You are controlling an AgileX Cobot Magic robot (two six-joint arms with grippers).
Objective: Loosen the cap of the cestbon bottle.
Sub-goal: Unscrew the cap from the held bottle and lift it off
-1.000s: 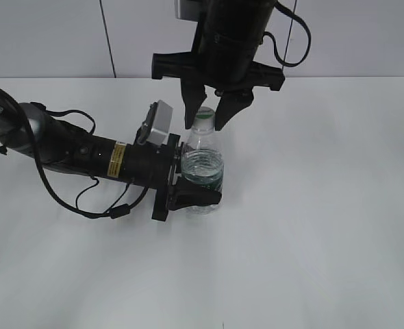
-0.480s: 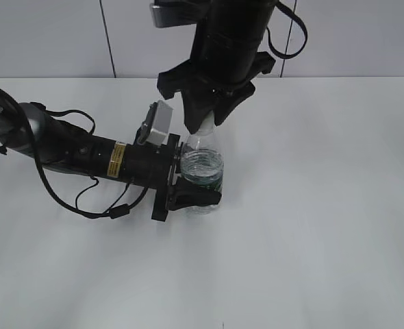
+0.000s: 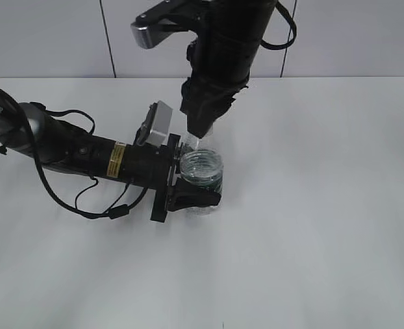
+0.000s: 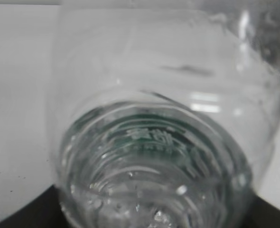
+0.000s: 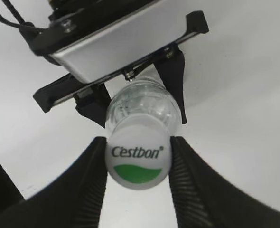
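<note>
- Progress is judged as midway: both holds are in place, but loosening of the cap (image 5: 139,163) cannot be confirmed.
- Cestbon bottle (image 3: 200,170) is seen upright on the white table (image 3: 311,226), just left of the middle of the exterior view.
- Its lower body is clasped from the 9 o'clock side by the left gripper (image 3: 188,179), whose dark jaws are pressed against the green label band; the bottle is held steady.
- From the left wrist camera, only the clear bottle wall and water are shown, filling nearly the whole picture, so the clasp is read from the other views.
- From 12 o'clock above, the right gripper (image 5: 139,183) is lowered over the neck; in the exterior view the cap is hidden behind it.
- In the right wrist view, the cap is shown between the two ribbed fingers (image 5: 90,187), one at 9 o'clock and one at 3 o'clock, both touching its rim, so the cap is gripped.
- White cap top, with lettering and a green mark, is seen seated squarely on the neck; no gap or tilt is visible.
- Remaining, as judged: the rest of the twist that breaks the seal, with the bottle kept from turning.
- Some turn has been applied.
</note>
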